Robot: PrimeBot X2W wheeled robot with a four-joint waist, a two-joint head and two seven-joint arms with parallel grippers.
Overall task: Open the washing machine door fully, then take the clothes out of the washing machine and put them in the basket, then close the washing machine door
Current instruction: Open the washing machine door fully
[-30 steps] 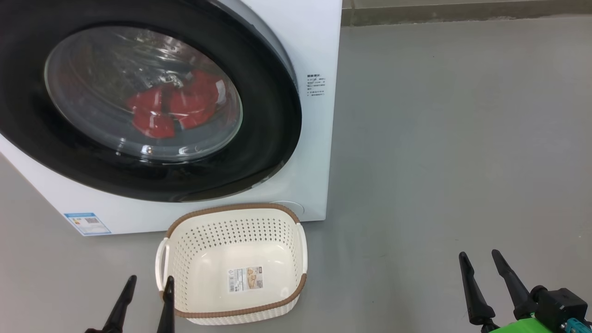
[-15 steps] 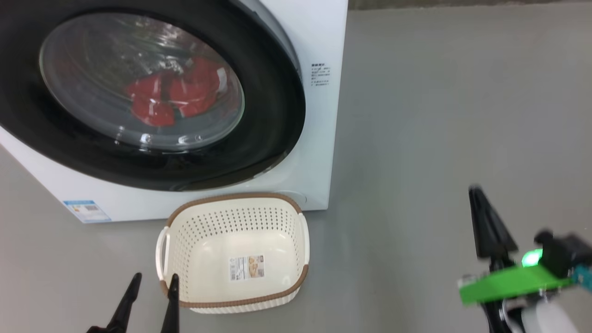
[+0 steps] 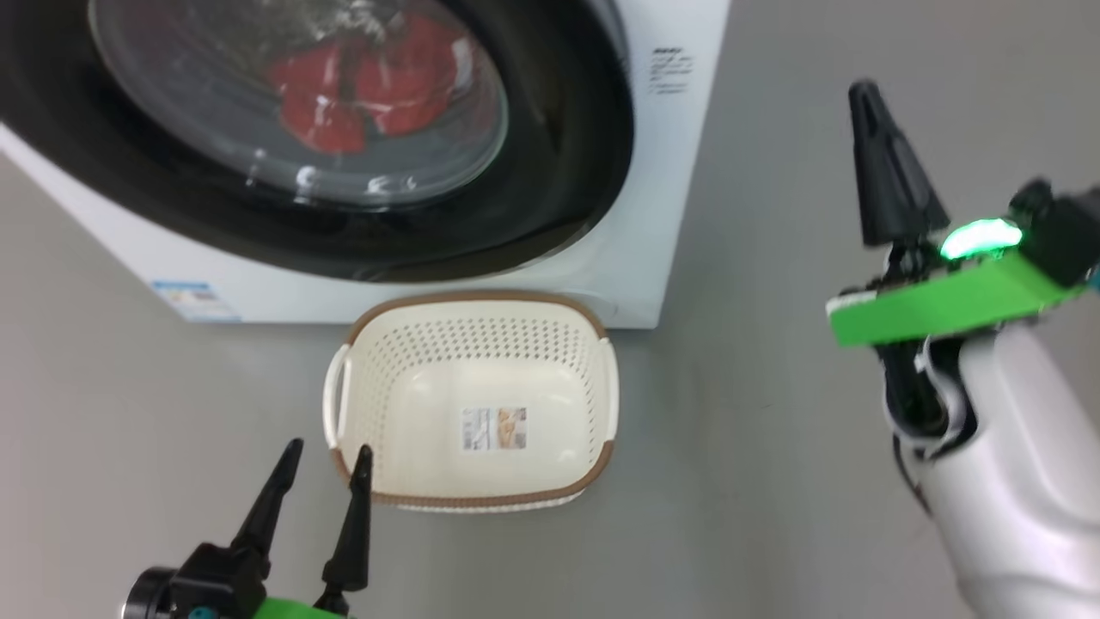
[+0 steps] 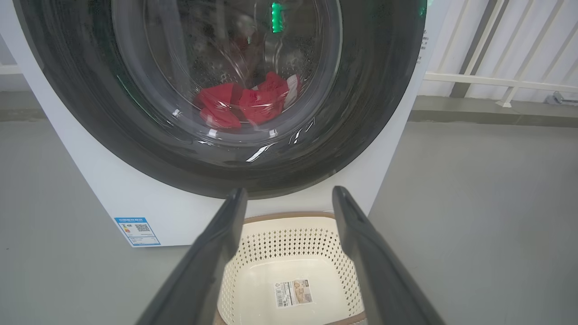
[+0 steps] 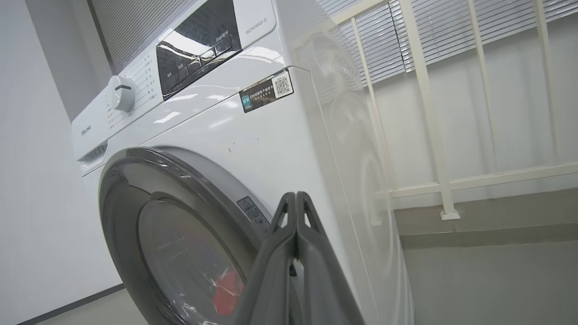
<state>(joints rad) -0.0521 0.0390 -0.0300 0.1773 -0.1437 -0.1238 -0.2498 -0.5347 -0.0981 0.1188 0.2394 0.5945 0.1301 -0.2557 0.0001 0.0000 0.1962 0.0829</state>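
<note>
The washer (image 3: 679,172) is white, its door (image 3: 559,155) glossy black; red clothes (image 3: 369,86) show at eleven o'clock. A blue label (image 3: 193,301) sits at nine o'clock. The basket (image 3: 481,344) is cream, dotted with holes, brown-rimmed; the floor (image 3: 773,430) is grey. A green plate (image 3: 945,301) sits at three o'clock.

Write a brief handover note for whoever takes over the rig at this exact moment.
Left gripper: open, empty, low by the near left corner of the cream perforated plastic basket with brown rim.
Right gripper: shut on nothing, raised to the right of the big white front-loading washing machine.
Round black-rimmed glass door: closed. Bright red clothes: inside the machine, behind the glass. Basket: on the floor before the machine, no clothes in it.
Done: nothing yet. Left: open door fully, move clothes to basket, close door.
</note>
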